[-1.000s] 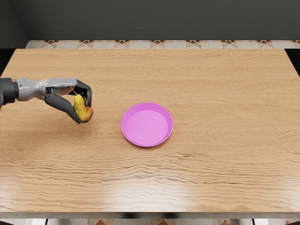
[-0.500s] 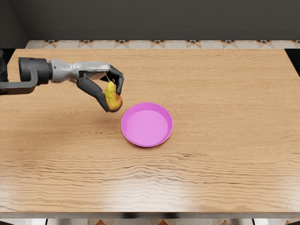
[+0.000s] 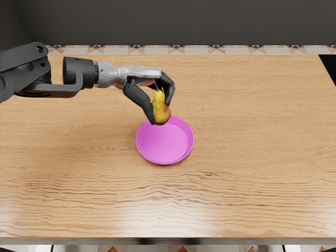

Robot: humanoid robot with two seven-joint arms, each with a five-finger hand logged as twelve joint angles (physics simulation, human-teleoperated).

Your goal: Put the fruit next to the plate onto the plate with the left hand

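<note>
Wood-grain table, glossy plastic plate

Yellow pear upright (stem up) over far rim of round pink plate

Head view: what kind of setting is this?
Probably a simulated tabletop manipulation scene: a wooden table, a strip of patterned floor tiles behind it, and a pink plate plus the pear held in the left hand.

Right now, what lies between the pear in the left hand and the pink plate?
Nothing. In the head view the pear, gripped by the left hand, overlaps the far rim of the pink plate; no other object shows between them.
</note>
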